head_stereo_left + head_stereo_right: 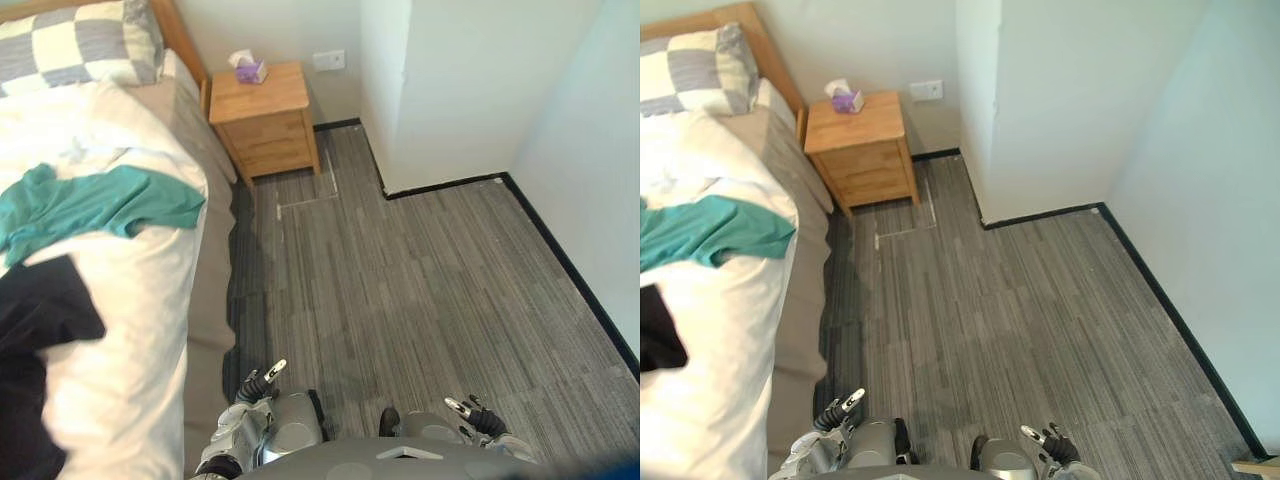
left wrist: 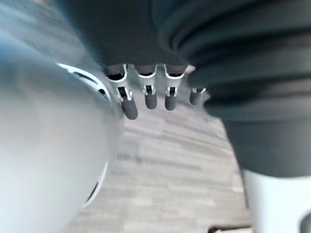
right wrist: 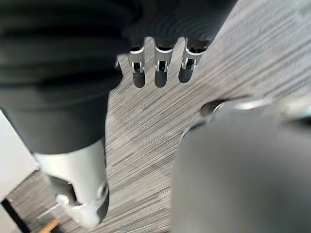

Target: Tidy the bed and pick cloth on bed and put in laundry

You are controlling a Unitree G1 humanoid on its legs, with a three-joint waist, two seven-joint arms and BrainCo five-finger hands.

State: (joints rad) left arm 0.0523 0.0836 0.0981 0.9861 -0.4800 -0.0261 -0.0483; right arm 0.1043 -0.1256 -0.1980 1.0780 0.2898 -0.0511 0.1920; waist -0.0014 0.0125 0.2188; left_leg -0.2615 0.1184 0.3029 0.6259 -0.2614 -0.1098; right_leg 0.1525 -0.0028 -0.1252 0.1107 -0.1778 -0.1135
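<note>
A crumpled teal cloth (image 1: 95, 203) and a black cloth (image 1: 40, 320) lie on the white bed (image 1: 130, 365), left. Near, the left hand (image 1: 262, 381) hangs slack-fingered, empty; the right hand (image 1: 468, 410) likewise.

We counted two cloths, one teal cloth (image 1: 95, 203) and one black cloth (image 1: 38, 312), one bed (image 1: 135, 330), one checked pillow (image 1: 80, 45), one wooden nightstand (image 1: 265, 125), one tissue box (image 1: 248, 69)

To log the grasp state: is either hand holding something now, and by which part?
Nothing is held: the left hand and the right hand hang open, empty.
</note>
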